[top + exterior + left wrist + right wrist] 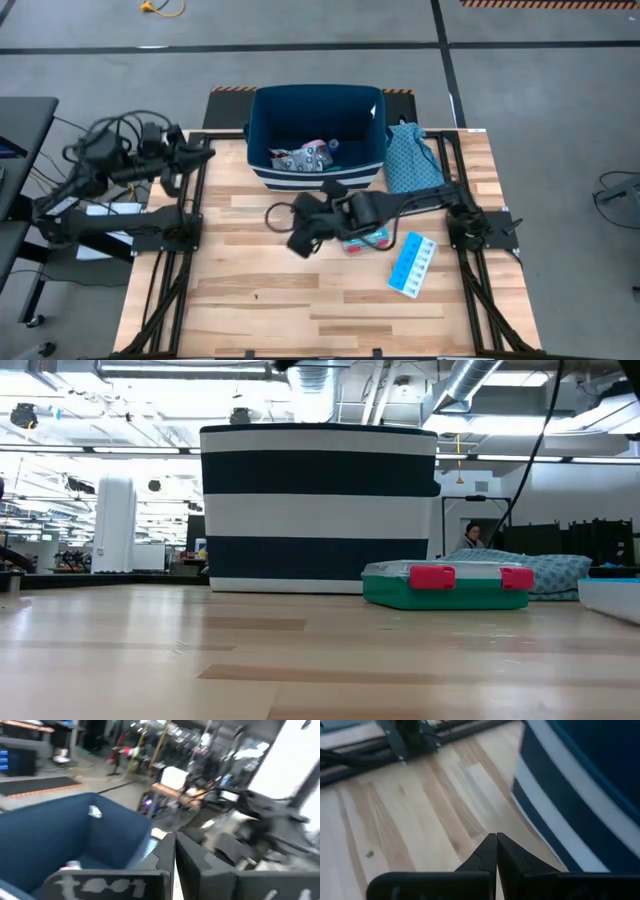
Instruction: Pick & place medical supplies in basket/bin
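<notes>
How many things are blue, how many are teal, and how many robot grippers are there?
Blue: 2, the navy bin and the pill organiser.
Teal: 2, the cloth bag and the box.
Grippers: 2, the left gripper and the right gripper.
Total: 6.

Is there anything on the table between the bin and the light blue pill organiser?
Yes. In the high view the teal-and-red box lies between the bin and the pill organiser, partly under the right arm.
</notes>
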Controlling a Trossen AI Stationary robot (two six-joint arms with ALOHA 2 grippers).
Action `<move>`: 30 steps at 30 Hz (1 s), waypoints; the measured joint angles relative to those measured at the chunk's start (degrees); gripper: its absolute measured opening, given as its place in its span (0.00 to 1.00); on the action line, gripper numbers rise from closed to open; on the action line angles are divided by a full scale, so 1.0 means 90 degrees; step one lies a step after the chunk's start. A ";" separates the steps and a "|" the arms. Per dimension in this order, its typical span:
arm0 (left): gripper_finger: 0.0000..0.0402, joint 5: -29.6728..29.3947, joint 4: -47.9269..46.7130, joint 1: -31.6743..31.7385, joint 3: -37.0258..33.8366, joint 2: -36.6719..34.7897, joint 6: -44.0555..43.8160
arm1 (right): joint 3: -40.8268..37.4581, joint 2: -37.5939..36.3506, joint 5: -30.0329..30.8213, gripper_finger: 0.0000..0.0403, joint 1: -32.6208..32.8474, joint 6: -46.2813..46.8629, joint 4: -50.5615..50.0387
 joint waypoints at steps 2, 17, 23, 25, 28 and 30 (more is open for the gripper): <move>0.00 0.0196 0.0450 -0.0080 -0.0549 -0.0369 -0.0159 | -0.0365 -0.0335 -0.0140 0.00 -0.0044 -0.0109 0.0029; 0.00 0.0085 0.2645 -0.1144 -0.2543 -0.0783 0.0000 | -0.6644 -0.5314 -0.2162 0.00 -0.0017 -0.1049 0.4690; 0.00 -0.0826 0.3193 -0.1844 -0.2643 0.0086 0.0486 | -0.8385 -0.6940 -0.2130 0.00 0.0387 -0.0666 0.4913; 0.00 -0.1010 0.3472 -0.2067 -0.2641 0.0513 0.0714 | -0.8763 -0.7290 -0.2114 0.00 0.0485 -0.0658 0.4912; 0.00 -0.1132 0.3930 -0.2345 -0.2641 0.1209 0.0997 | -0.9262 -0.7773 -0.2129 0.00 0.0592 -0.0702 0.4879; 0.00 -0.1163 0.4198 -0.2464 -0.2641 0.1624 0.1116 | -0.9575 -0.8110 -0.2119 0.00 0.0646 -0.0699 0.4712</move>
